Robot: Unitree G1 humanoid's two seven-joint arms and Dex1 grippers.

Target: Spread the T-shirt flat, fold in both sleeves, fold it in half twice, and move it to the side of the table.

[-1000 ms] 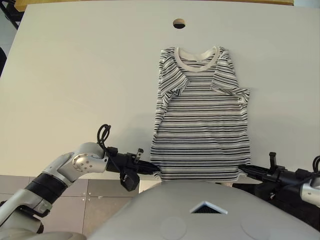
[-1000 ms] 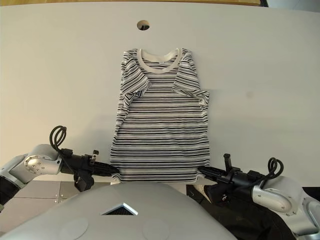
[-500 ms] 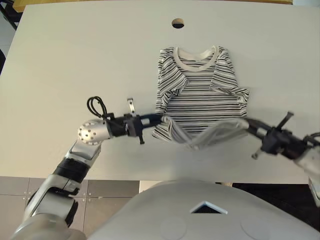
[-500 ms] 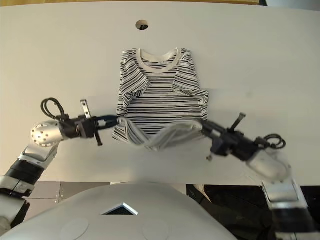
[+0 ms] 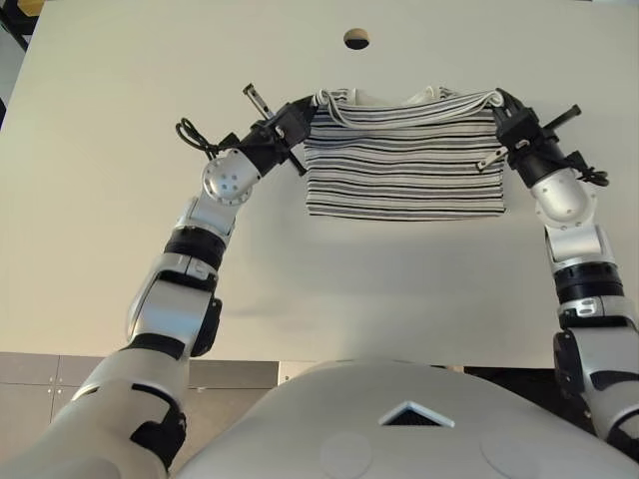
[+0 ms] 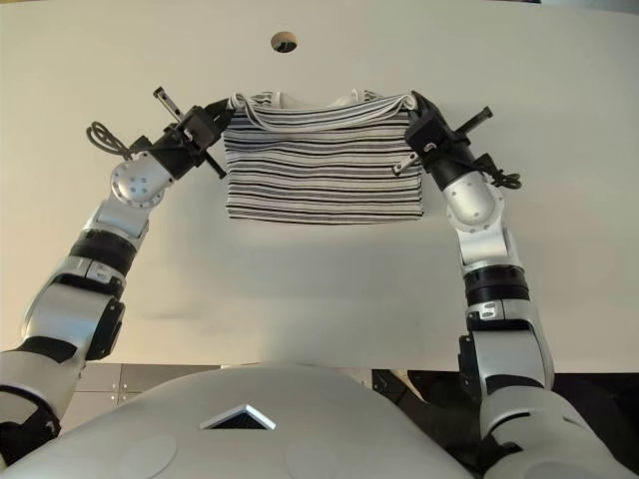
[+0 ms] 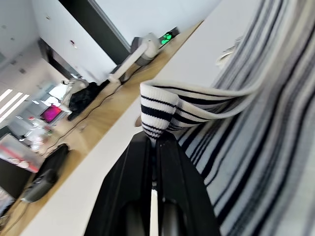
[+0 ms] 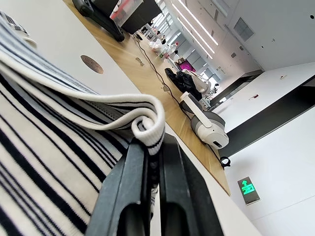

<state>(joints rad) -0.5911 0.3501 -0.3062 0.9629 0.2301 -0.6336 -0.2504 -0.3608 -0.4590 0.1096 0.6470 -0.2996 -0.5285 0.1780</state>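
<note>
Left gripper [image 5: 311, 104] is closed on the upper left corner of the T-shirt [image 5: 404, 172], in the upper middle of the head camera's frame. Its two black fingers are pressed together, with a roll of striped, white-edged cloth pinched between them; the wrist camera shows that roll bulging just beyond the fingertips. Right gripper [image 5: 497, 101] is clamped in the same way on the upper right corner, and its own wrist camera shows a curl of the banded edge squeezed between shut fingers.

Between the two grippers the top edge of the garment runs nearly level, sagging a little at the centre. From there the black-and-white striped fabric lies doubled on the pale counter [image 5: 120, 110] as a wide rectangle. Its lower edge is a straight fold line across the middle of the frame. No sleeves stick out at either side.

Both arms stretch up from the bottom corners of the frame, one on each side of the cloth. A small round hole [image 5: 355, 39] in the counter sits above the garment, apart from it, close to the top edge of the frame.
</note>
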